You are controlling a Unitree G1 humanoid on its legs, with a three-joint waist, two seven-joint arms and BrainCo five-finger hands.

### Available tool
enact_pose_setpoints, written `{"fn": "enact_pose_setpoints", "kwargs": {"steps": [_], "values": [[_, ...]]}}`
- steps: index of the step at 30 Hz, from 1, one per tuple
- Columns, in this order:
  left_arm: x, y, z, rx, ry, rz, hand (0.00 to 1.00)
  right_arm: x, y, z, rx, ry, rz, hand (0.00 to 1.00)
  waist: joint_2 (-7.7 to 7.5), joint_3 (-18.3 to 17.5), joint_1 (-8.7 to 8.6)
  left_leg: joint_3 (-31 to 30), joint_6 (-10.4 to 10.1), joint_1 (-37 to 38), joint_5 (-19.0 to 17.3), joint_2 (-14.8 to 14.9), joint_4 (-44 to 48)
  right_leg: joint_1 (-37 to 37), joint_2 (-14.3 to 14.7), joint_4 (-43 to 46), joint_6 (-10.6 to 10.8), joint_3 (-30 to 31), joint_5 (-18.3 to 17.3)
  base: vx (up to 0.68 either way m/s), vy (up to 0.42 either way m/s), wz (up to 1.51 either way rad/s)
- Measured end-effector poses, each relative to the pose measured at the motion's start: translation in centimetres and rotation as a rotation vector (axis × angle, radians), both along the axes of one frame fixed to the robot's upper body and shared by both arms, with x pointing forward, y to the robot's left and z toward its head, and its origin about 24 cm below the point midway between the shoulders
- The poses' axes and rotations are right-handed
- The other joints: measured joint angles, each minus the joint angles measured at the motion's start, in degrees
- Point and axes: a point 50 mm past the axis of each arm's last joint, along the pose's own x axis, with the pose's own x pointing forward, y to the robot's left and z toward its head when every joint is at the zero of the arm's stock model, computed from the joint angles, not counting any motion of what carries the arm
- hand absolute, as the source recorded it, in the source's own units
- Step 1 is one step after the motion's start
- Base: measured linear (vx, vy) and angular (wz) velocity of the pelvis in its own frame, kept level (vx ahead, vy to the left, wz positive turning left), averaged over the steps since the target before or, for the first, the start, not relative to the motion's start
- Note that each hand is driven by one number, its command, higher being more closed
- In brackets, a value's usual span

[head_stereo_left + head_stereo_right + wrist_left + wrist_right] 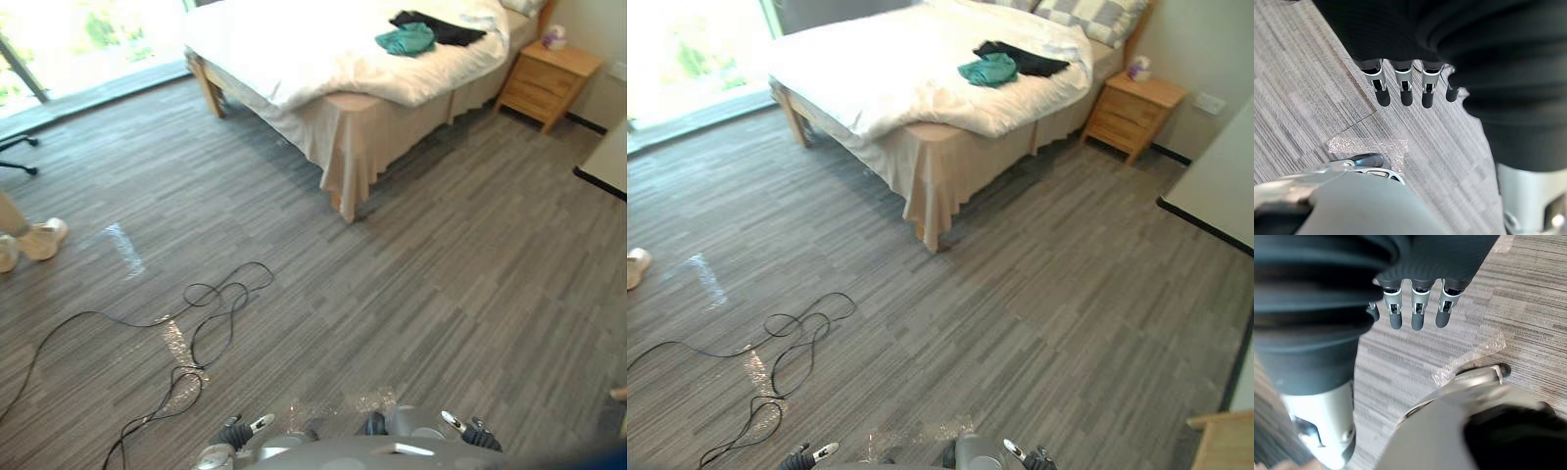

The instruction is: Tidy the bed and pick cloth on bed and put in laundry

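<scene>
The grey striped carpet floor [441, 294] is running beneath and all around the wooden-legged bed [921, 137], which I am taking as my reference. A white rumpled duvet [882, 69] is covering the top of the bed and hanging over its near edge, and a beige fabric skirt [931, 186] is draping down below it at the bed's near corner. A light wooden nightstand [1129, 110] is standing just beside the head end of the bed. Grey-and-white checked pillows [1097, 15] are lying at the head end of the bed. A black crumpled cloth [1019, 59] is lying on the duvet near the pillows, and a teal bunched cloth [988, 70] is lying on the bed touching it, on the side toward the foot. A person's pale shoe [41, 238] is resting on the floor well apart from the bed. My left hand [1403, 90] and right hand [1415, 313] are hanging over the floor, well apart from the bed, with fingers straight, relaxed and holding nothing.
</scene>
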Motion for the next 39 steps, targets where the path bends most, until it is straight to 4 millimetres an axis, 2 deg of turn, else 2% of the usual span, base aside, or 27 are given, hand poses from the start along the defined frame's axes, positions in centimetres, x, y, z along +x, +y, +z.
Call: {"fn": "enact_pose_setpoints", "kwargs": {"steps": [2,4,5,7,9,10,11,13,14,16,17,18,19,20,22,25,26,27,28,29,30,31,32,33,35,36,39], "values": [[-0.1,0.5,0.1,0.012,0.01,-0.002,0.0,-0.2,0.5,-0.1,0.016,0.006,-0.018,0.0,-0.87,0.2,-0.59,1.4,-1.5,-0.2,-1.0,1.3,1.2,1.1,1.0,-4.5,-0.3,-1.0,-0.2,0.16,-0.073,-0.53],[-0.1,0.3,0.0,0.015,0.023,-0.021,0.0,-0.1,0.4,-0.1,0.018,0.001,-0.03,0.0,-0.02,1.5,-1.83,2.6,-2.2,0.2,-1.6,3.4,1.5,2.0,2.4,-4.9,-0.1,-3.2,0.8,0.16,-0.154,-0.35],[1.3,-0.3,0.1,0.003,-0.002,-0.031,0.0,0.3,-0.1,0.1,0.005,-0.022,-0.038,0.0,1.97,4.0,-2.25,3.3,-2.7,1.9,-2.1,5.3,1.3,-2.1,2.2,2.8,0.5,-4.3,0.2,0.09,-0.128,-0.27],[1.3,-0.9,0.0,-0.01,-0.006,-0.03,0.0,0.0,-0.6,0.2,0.003,-0.017,-0.06,0.0,3.53,4.9,-2.63,5.9,-4.3,4.1,-3.6,7.5,0.9,-5.1,1.4,0.1,-0.3,-4.5,-1.2,0.12,-0.088,-0.6],[0.4,-0.2,0.0,0.001,0.006,-0.006,0.0,-0.2,-0.1,0.1,0.016,-0.008,-0.06,0.0,1.69,4.4,-2.8,9.7,-7.3,6.5,-5.9,8.0,2.0,-8.5,-2.4,-4.9,0.5,-4.6,3.1,0.37,-0.245,-0.87],[0.1,-0.1,-0.1,0.004,0.012,0.004,0.0,-0.9,0.0,0.0,0.021,0.004,-0.073,0.0,1.22,4.4,-2.92,11.8,-9.2,9.1,-8.6,9.1,3.5,-9.6,-4.0,-3.0,-2.0,-5.7,6.4,0.4,-0.3,-0.64],[0.1,-0.2,-0.1,-0.001,0.012,0.005,0.0,-1.0,0.0,0.0,0.02,0.006,-0.073,0.0,1.6,4.3,-3.09,12.3,-9.0,9.4,-9.1,9.7,3.8,-10.0,-3.6,-1.9,-3.5,-5.8,5.3,0.49,-0.335,-0.53],[0.1,-0.6,-0.1,-0.003,0.005,-0.005,0.0,-1.4,-0.3,0.0,0.011,0.014,-0.084,0.0,3.22,2.6,-3.88,13.8,-6.5,9.3,-8.5,12.3,7.1,-11.3,-0.9,1.9,-5.5,-6.3,-0.4,0.43,-0.24,-0.3],[0.3,-0.9,-0.1,-0.012,-0.015,0.006,0.0,-1.6,-0.4,0.0,0.006,0.019,-0.089,0.0,3.49,2.4,-4.66,13.1,-6.9,7.8,-5.4,14.5,12.9,-10.4,0.4,2.0,-6.6,-6.1,-2.3,0.54,-0.331,-0.43],[0.4,-1.0,-0.1,-0.018,-0.028,0.037,0.0,-1.8,-0.9,0.0,-0.012,0.028,-0.071,0.0,4.93,1.7,-4.99,8.8,-5.3,2.1,-1.2,19.2,28.4,-7.5,3.8,-0.2,-7.7,-4.7,-4.3,0.6,-0.364,-0.59],[0.3,-1.3,-0.1,-0.031,-0.048,0.072,0.0,-1.7,-1.4,0.1,-0.033,0.033,-0.023,0.0,5.64,1.7,-4.44,4.2,-5.4,-2.6,0.6,21.4,42.1,-4.1,6.6,-3.1,-8.3,-3.0,-4.9,0.56,-0.259,-0.79],[0.2,-1.5,-0.1,-0.042,-0.079,0.112,0.0,-1.4,-1.9,0.1,-0.052,0.038,0.032,0.0,6.49,1.8,-4.23,-1.0,-6.3,-8.2,-1.6,21.7,56.2,0.2,9.2,-7.0,-8.6,-1.4,-4.9,0.68,-0.247,-0.83],[0.2,-1.4,0.0,-0.043,-0.092,0.133,0.0,-1.0,-2.0,0.2,-0.059,0.031,0.056,0.0,6.52,1.8,-4.01,-3.0,-6.4,-10.7,-2.8,21.2,61.3,2.6,10.1,-8.9,-8.9,-0.4,-4.9,0.45,-0.118,-0.7],[0.2,-1.2,0.1,-0.036,-0.116,0.146,0.0,-0.8,-2.1,0.2,-0.07,0.039,0.098,0.0,6.24,1.9,-3.06,-6.0,-6.6,-15.7,-4.7,18.4,67.4,7.4,10.9,-12.5,-9.9,1.4,-4.7,0.65,-0.117,-0.76],[0.9,-1.5,0.4,-0.046,-0.168,0.169,0.0,-0.6,-2.0,0.1,-0.069,0.041,0.137,0.0,5.43,2.2,-1.05,-6.9,-5.7,-22.3,-7.0,14.6,68.1,13.3,11.2,-16.6,-9.9,3.6,-4.0,0.52,-0.06,-0.86],[1.8,-1.3,0.8,-0.053,-0.244,0.219,0.0,2.1,-1.7,0.7,-0.072,-0.063,0.162,0.0,4.25,2.8,2.06,-1.9,-2.5,-30.5,-9.6,10.2,57.0,21.3,9.9,-22.1,-7.0,5.1,-4.4,0.56,0.013,-0.77],[2.0,-1.2,0.9,-0.053,-0.259,0.241,0.0,2.9,-1.4,1.0,-0.082,-0.108,0.193,0.0,3.45,2.9,2.09,2.4,-1.0,-30.8,-8.3,7.4,44.4,24.1,8.5,-22.8,-5.0,4.9,-5.5,0.58,0.067,-0.34],[1.6,-1.3,0.8,-0.059,-0.251,0.253,0.0,3.3,-1.1,1.3,-0.095,-0.139,0.23,0.0,3.94,2.4,1.8,8.8,1.9,-29.7,-0.9,5.9,29.4,26.2,8.5,-23.1,-3.3,3.9,-6.5,0.6,0.076,-0.14],[1.6,-1.6,0.7,-0.066,-0.248,0.257,0.0,3.2,-1.4,1.4,-0.106,-0.148,0.235,0.0,4.79,1.8,1.67,11.9,3.7,-29.7,4.8,5.4,23.1,27.2,9.2,-23.1,-2.5,3.2,-7.0,0.62,0.131,0.15],[1.5,-1.9,0.7,-0.075,-0.245,0.266,0.0,2.8,-1.8,1.5,-0.122,-0.144,0.232,0.0,5.74,1.0,1.76,17.7,12.9,-29.4,9.8,5.2,17.5,28.7,10.3,-23.0,-1.1,2.4,-7.8,0.53,0.138,0.58],[1.7,-0.7,0.9,-0.046,-0.254,0.28,0.0,2.6,-0.9,1.2,-0.097,-0.139,0.215,0.0,3.16,0.1,1.32,19.9,14.5,-27.8,8.2,2.4,16.3,30.0,8.4,-23.1,-0.5,1.0,-8.1,0.77,0.201,0.99],[1.8,-0.3,1.0,-0.032,-0.257,0.285,0.0,2.1,0.0,0.9,-0.079,-0.132,0.218,0.0,1.26,-1.5,1.39,23.1,16.1,-28.0,6.3,0.1,15.0,30.3,7.1,-23.1,2.0,-1.8,-6.3,0.63,0.169,1.12],[1.9,-0.3,1.0,-0.038,-0.262,0.305,0.0,1.9,0.1,0.9,-0.086,-0.132,0.22,0.0,0.61,-1.9,2.01,25.2,16.0,-26.9,3.4,-1.0,14.4,31.1,6.8,-23.2,2.7,-3.1,-4.9,0.72,0.174,0.97],[1.8,0.1,1.0,-0.033,-0.263,0.346,0.0,2.0,0.8,0.7,-0.073,-0.126,0.22,0.0,-1.22,-2.5,2.89,24.3,16.1,-25.6,1.9,-3.5,14.2,32.1,5.6,-22.6,2.6,-4.0,-3.5,0.57,0.126,0.76],[1.5,-0.2,0.8,-0.037,-0.235,0.365,0.0,2.2,0.9,0.6,-0.082,-0.116,0.245,0.0,-0.97,-3.4,3.74,20.8,15.7,-22.9,-1.3,-5.7,14.4,31.3,4.3,-15.5,3.6,-4.8,-0.4,0.61,0.115,0.92],[1.2,-0.5,0.6,-0.036,-0.208,0.356,0.0,1.9,0.4,0.5,-0.093,-0.089,0.234,0.0,-0.19,-3.8,3.5,16.0,14.5,-19.8,-3.5,-7.2,14.5,27.0,2.1,0.8,5.8,-4.6,3.7,0.55,0.1,1.13],[0.4,-0.8,0.2,-0.031,-0.155,0.327,0.0,1.0,-0.7,0.4,-0.123,-0.043,0.209,0.0,0.84,-4.1,2.76,7.3,13.1,-12.5,-5.3,-8.9,13.9,16.9,-2.1,27.2,5.3,-3.4,2.2,0.53,0.039,1.46]]}}
